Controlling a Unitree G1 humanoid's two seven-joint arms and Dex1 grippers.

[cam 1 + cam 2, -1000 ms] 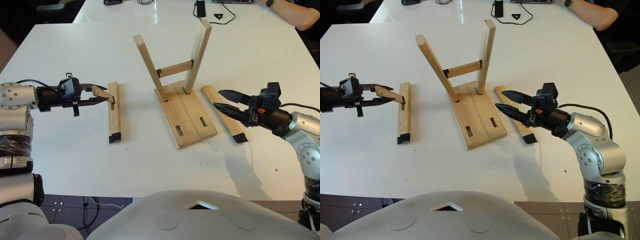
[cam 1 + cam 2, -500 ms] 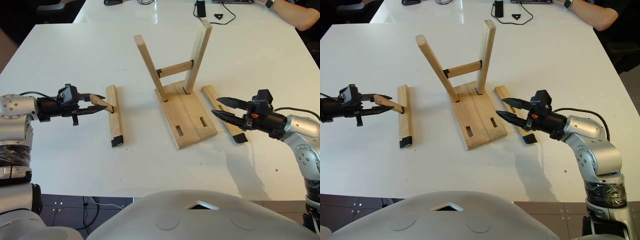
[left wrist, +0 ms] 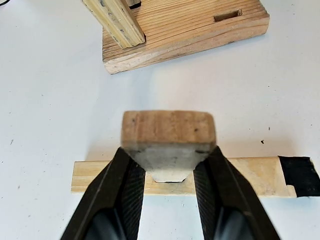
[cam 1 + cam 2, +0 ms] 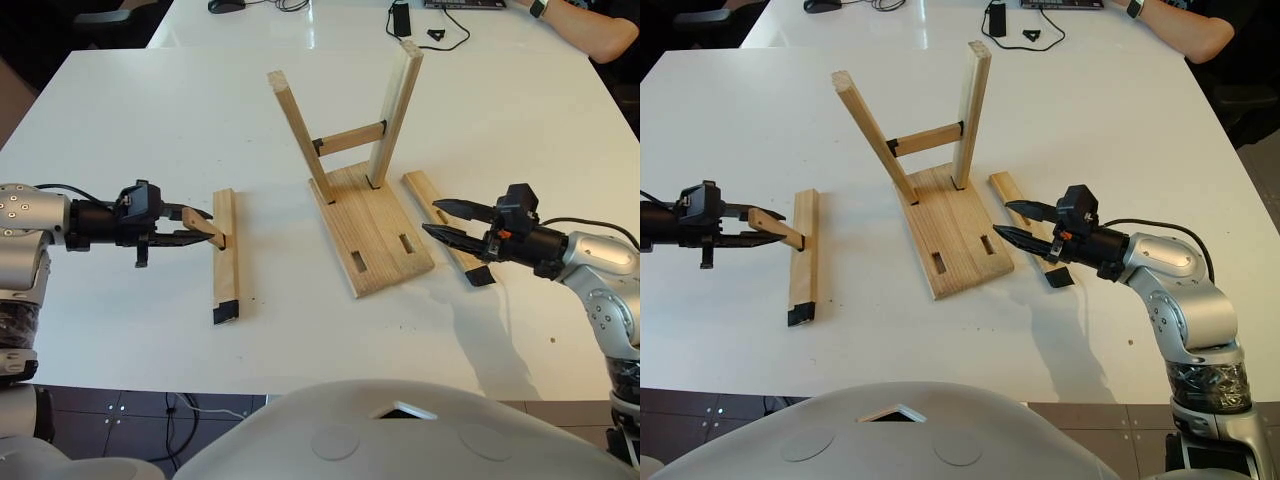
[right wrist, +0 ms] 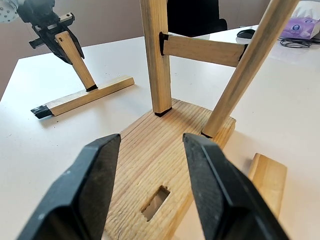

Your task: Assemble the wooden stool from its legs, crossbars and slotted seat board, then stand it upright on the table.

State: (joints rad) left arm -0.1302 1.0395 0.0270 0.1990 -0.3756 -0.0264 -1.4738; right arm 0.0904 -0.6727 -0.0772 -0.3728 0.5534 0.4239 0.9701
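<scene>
Slotted pale-wood seat board (image 4: 375, 230) lies in the middle of the white counter (image 4: 150, 120), with two upright wooden legs (image 4: 395, 110) joined by a crossbar (image 4: 352, 138) standing in it. Left hand (image 4: 190, 224) grips a short wooden bar (image 4: 212, 232) set into a flat loose leg (image 4: 227, 270) nearer the left edge. Right hand (image 4: 432, 218), open, hovers above another flat leg (image 4: 418, 187).

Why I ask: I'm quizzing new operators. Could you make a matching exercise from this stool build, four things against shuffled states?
1 seat board
2 short crossbar
3 loose leg nearest left gripper
4 right gripper

A open, empty
B clamped in left gripper's jaws
C flat on table, two legs standing in it
D flat on table, crossbar tip touching it

Pairs: 1-C, 2-B, 3-D, 4-A
</scene>
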